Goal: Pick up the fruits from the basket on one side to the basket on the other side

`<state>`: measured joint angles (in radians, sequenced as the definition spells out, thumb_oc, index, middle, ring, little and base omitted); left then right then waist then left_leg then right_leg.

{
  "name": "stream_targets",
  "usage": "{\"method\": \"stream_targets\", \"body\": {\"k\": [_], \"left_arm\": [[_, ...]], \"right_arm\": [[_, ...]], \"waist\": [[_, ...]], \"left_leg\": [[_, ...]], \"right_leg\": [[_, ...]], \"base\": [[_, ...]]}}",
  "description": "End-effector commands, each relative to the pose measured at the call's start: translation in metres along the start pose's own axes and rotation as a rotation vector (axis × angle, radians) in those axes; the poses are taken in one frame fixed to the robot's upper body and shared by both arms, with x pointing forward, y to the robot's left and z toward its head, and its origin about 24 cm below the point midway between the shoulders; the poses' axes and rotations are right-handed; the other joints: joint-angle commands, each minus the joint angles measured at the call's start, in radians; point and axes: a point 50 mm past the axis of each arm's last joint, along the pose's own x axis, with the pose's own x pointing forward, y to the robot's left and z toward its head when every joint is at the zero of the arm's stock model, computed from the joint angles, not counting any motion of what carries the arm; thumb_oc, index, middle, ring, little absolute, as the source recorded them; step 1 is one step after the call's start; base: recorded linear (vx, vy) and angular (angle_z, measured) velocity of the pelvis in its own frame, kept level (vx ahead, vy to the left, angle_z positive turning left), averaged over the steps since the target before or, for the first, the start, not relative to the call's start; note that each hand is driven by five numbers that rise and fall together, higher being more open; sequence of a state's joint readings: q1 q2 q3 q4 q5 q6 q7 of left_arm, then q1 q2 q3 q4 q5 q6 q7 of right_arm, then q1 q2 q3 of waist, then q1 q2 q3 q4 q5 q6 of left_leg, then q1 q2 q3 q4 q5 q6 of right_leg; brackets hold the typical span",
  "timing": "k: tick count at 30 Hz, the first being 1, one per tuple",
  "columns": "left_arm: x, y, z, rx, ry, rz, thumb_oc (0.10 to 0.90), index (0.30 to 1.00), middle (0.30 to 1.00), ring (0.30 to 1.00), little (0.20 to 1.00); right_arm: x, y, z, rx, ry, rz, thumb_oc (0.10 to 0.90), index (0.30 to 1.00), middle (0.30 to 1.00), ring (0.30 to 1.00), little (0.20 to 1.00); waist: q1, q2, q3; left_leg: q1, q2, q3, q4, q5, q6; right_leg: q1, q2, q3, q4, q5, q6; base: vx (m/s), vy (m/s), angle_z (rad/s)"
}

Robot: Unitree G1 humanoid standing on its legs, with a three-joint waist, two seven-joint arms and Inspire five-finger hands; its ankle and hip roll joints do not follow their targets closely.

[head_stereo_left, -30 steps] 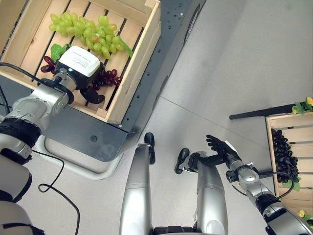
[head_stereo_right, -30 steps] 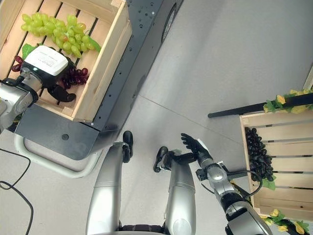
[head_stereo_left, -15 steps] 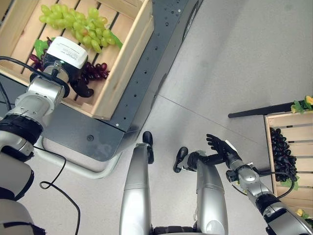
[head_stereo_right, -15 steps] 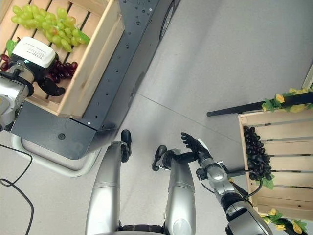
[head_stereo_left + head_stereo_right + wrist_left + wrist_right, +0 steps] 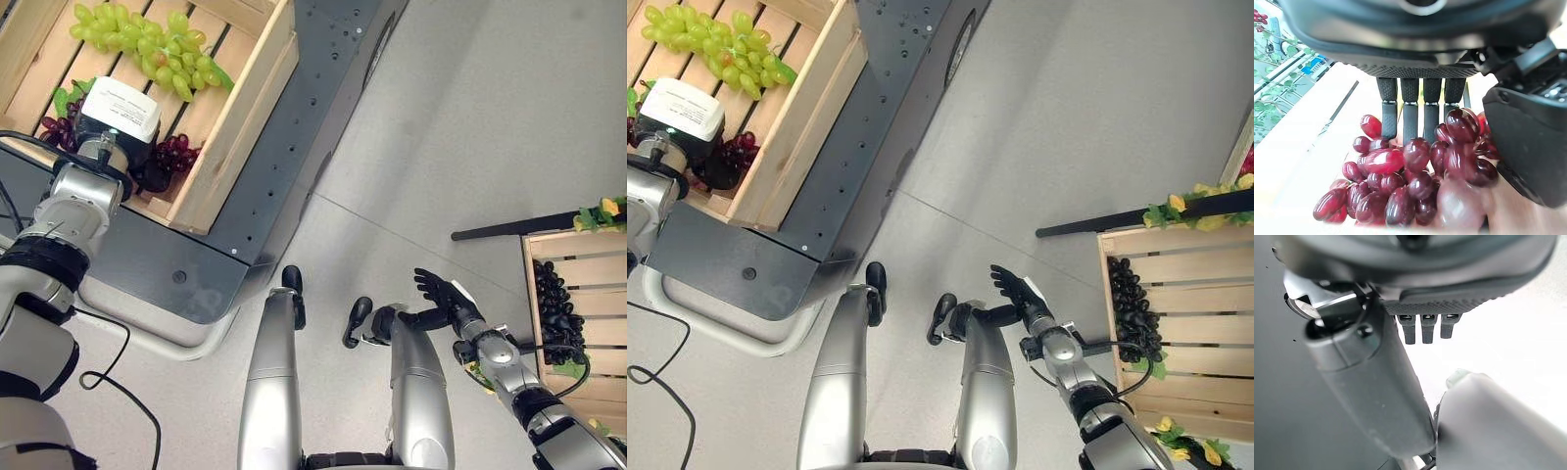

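A bunch of red grapes [image 5: 177, 154] lies in the wooden crate [image 5: 235, 127] at the upper left, beside a bunch of green grapes [image 5: 147, 44]. My left hand [image 5: 147, 175] is down in that crate on the red bunch. In the left wrist view the red grapes [image 5: 1405, 181] sit between the fingers [image 5: 1409, 112] and the thumb, which press against them. My right hand [image 5: 446, 299] hangs open over the floor at the lower right, holding nothing. A second wooden crate [image 5: 578, 245] at the right edge holds black grapes [image 5: 558, 313].
The left crate rests on a dark metal platform [image 5: 294, 147] with a pale rounded base. A black stand leg rests on the grey floor near the right crate. Yellow flowers and leaves [image 5: 600, 212] trim that crate's rim.
The camera has shifted, moving the left crate up and left in view. My left hand's thumb, splayed before, has drawn in against the red grapes. The right hand has not moved.
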<state>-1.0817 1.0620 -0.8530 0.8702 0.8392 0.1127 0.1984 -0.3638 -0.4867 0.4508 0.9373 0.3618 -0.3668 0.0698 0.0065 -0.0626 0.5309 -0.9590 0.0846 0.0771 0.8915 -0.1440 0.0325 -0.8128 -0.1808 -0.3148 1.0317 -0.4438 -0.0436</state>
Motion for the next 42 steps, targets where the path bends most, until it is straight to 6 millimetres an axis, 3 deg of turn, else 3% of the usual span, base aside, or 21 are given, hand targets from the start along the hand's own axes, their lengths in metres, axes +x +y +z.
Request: {"method": "stream_targets", "body": {"k": [1, 3, 10, 16, 17, 20, 23, 32, 42], "left_arm": [[-0.019, -0.025, -0.062, -0.195, 0.283, -0.041, 0.4, 0.3, 0.3, 0.3, 0.3], [-0.022, -0.033, -0.059, -0.344, 0.309, -0.013, 0.4, 0.3, 0.3, 0.3, 0.3], [-0.028, -0.05, -0.042, -0.624, 0.317, 0.046, 0.4, 0.3, 0.3, 0.3, 0.3], [-0.028, -0.05, -0.032, -0.894, 0.337, 0.105, 0.4, 0.3, 0.3, 0.3, 0.3], [-0.028, -0.05, -0.024, -1.025, 0.323, 0.115, 0.4, 0.3, 0.3, 0.3, 0.3], [-0.028, -0.05, -0.016, -1.113, 0.311, 0.117, 0.4, 0.3, 0.3, 0.3, 0.3], [-0.029, -0.051, -0.001, -1.287, 0.279, 0.127, 0.4, 0.3, 0.3, 0.3, 0.3], [-0.037, -0.053, 0.013, -1.673, 0.309, 0.223, 0.4, 0.3, 0.3, 0.3, 0.3], [-0.051, -0.067, 0.007, -1.71, 0.372, 0.253, 0.4, 0.3, 0.3, 0.3, 0.3]], "right_arm": [[-0.015, -0.012, -0.007, 0.029, -0.034, -0.057, 0.8, 0.9, 0.9, 0.9, 0.9], [-0.015, -0.01, -0.008, 0.026, -0.03, -0.061, 0.8, 0.9, 0.9, 0.9, 0.9], [-0.016, -0.001, -0.011, 0.035, -0.023, -0.051, 0.8, 0.9, 0.9, 0.9, 0.9], [-0.018, 0.006, -0.014, 0.032, -0.016, -0.038, 0.8, 0.9, 0.9, 0.9, 0.9], [-0.018, 0.009, -0.015, 0.04, -0.01, -0.037, 0.8, 0.9, 0.9, 0.9, 0.9], [-0.018, 0.012, -0.016, 0.043, -0.006, -0.033, 0.8, 0.9, 0.9, 0.9, 0.9], [-0.018, 0.017, -0.018, 0.043, 0.008, -0.03, 0.8, 0.9, 0.9, 0.9, 0.9], [-0.02, 0.03, -0.02, 0.056, 0.004, -0.002, 0.8, 0.9, 0.9, 0.9, 0.9], [-0.032, 0.049, -0.027, 0.105, -0.014, 0.057, 0.8, 0.9, 0.9, 0.9, 0.9]], "waist": [[0.023, -0.012, -0.011], [0.023, -0.011, -0.011], [0.024, -0.012, -0.011], [0.019, -0.013, -0.011], [0.02, -0.01, -0.011], [0.02, -0.006, -0.011], [0.021, 0.005, -0.011], [0.013, 0.031, -0.031], [-0.008, 0.069, -0.143]], "left_leg": [[0.154, -0.018, 0.071, -0.029, -0.175, 0.033], [0.162, -0.02, 0.071, -0.033, -0.173, 0.032], [0.221, -0.027, 0.068, -0.055, -0.184, 0.024], [0.273, -0.03, 0.073, -0.076, -0.187, 0.027], [0.31, -0.035, 0.073, -0.088, -0.19, 0.03], [0.338, -0.039, 0.074, -0.097, -0.191, 0.03], [0.405, -0.047, 0.077, -0.122, -0.192, 0.032], [0.557, -0.059, 0.088, -0.204, -0.19, 0.042], [0.745, -0.083, 0.085, -0.404, -0.139, 0.033]], "right_leg": [[0.05, 0.0, 0.009, -0.127, 0.143, 0.043], [0.054, 0.001, 0.013, -0.125, 0.138, 0.041], [0.103, 0.008, 0.026, -0.131, 0.119, 0.047], [0.147, 0.01, 0.034, -0.15, 0.116, 0.049], [0.179, 0.01, 0.041, -0.16, 0.114, 0.052], [0.204, 0.012, 0.046, -0.169, 0.114, 0.053], [0.257, 0.01, 0.058, -0.186, 0.113, 0.057], [0.372, 0.0, 0.084, -0.247, 0.144, 0.079], [0.535, 0.001, 0.094, -0.449, 0.198, 0.108]], "base": [[0.0, 0.0, 0.0], [0.0, -0.021, -0.05], [0.02, -0.003, -0.02], [0.0, 0.0, 0.0], [0.0, 0.0, 0.0], [0.01, -0.007, 0.0], [0.03, -0.009, 0.0], [0.01, 0.0, -0.03], [0.07, -0.019, -0.05]]}}
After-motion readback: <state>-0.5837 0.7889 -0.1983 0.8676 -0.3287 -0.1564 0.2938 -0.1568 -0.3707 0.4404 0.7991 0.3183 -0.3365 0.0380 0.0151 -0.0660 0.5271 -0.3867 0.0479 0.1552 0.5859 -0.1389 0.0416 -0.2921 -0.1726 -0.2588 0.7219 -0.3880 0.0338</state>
